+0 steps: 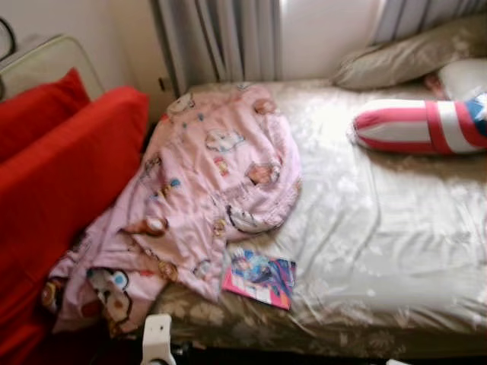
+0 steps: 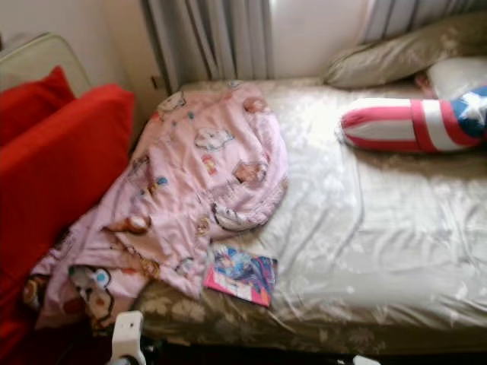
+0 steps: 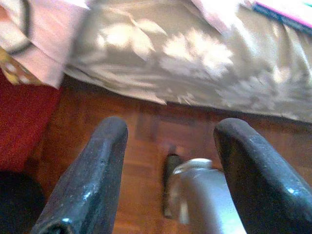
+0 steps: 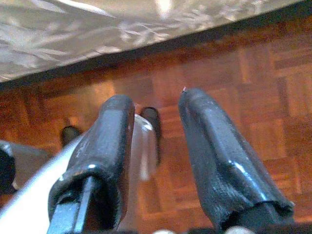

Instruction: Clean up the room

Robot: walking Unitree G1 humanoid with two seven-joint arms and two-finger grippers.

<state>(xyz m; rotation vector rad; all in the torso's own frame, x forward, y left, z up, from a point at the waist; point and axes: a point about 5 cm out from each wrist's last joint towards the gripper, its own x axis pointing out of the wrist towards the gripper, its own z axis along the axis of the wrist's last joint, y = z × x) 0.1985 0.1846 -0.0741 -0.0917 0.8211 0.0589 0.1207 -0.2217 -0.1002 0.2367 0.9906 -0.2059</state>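
Blanket: pink cartoon blanket (image 1: 205, 190), crumpled, centre-left, trailing off the bed (image 1: 380, 251) edge.
Book: colourful book (image 1: 260, 278) lower centre, at the blanket's hem.
Pillows: striped bolster (image 1: 418, 125) and beige pillow (image 1: 403, 57), upper right.
Sofa: red sofa (image 1: 61, 175) at left.
Left gripper (image 3: 168, 170): fingers apart, empty, above parquet floor (image 3: 141, 146) beside the bedspread.
Right gripper (image 4: 156, 146): fingers apart, empty, over parquet.

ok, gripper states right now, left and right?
Left gripper: open, holding nothing, hanging over the brown parquet floor beside the floral beige bedsheet.
Right gripper: open, holding nothing, above the same floor.
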